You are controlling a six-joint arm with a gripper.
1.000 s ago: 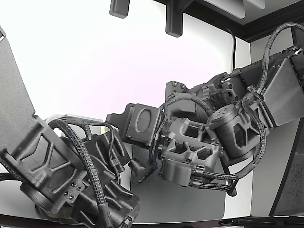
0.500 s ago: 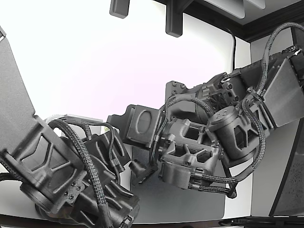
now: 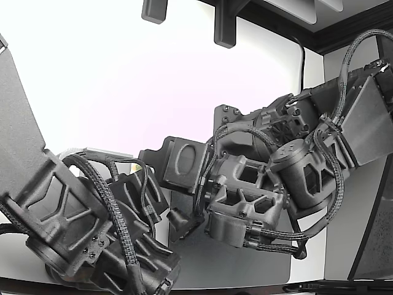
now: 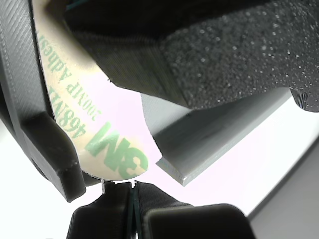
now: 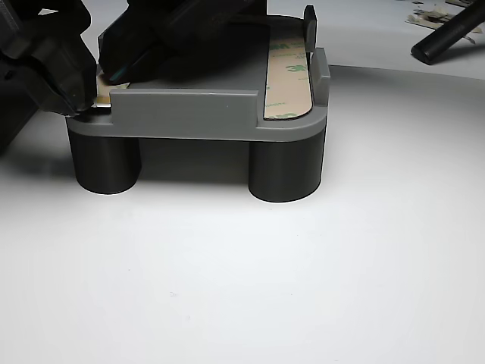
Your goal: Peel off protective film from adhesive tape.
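Your end effector (image 5: 97,76) seems clamped on the film (image 4: 75,99) at the fixture's (image 5: 189,114) corner on the desk (image 5: 242,265); you're mid-peel. Next, pull steadily up and away from the tape.

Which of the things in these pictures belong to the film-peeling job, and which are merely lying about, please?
Part of the job:
- gripper, at one corner of the holder
- printed film, curling up there
- grey holder on dark legs
- second film strip, lying flat

Lying about:
- black rod
- paper scraps behind it
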